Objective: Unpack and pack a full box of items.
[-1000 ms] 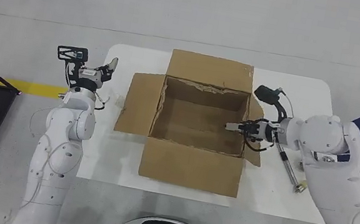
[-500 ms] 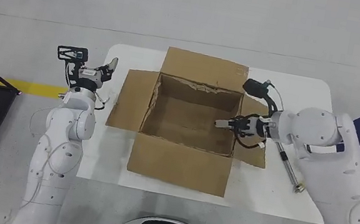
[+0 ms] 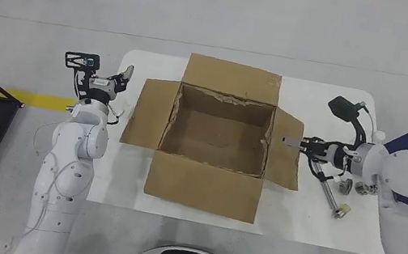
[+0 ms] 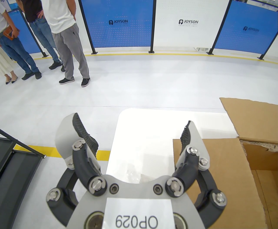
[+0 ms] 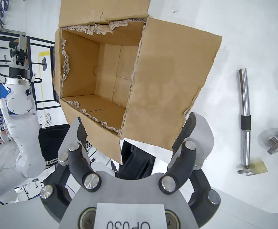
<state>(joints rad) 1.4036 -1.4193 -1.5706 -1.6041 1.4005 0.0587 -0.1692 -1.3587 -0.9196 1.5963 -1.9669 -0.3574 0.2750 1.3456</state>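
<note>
On the white table (image 3: 295, 217) sits an open cardboard box (image 3: 205, 189); left gripper (image 4: 131, 120) and right gripper (image 5: 135, 118) both spread wide.

A white table with rounded corners (image 3: 310, 224) stands on a pale, glossy floor. Near the table's middle sits a large open brown cardboard box (image 3: 215, 133), its four flaps folded outward and its torn upper edges ragged. To the robot's right of the box, close to the spread side flap, a shiny metal rod with a black band (image 3: 329, 194) lies flat, with a small beige block (image 3: 344, 210) at its near end. Small round metal fittings (image 3: 358, 187) rest just beside the rod. On the other side of the box lies a crumpled clear plastic bag (image 3: 130, 114).
</note>
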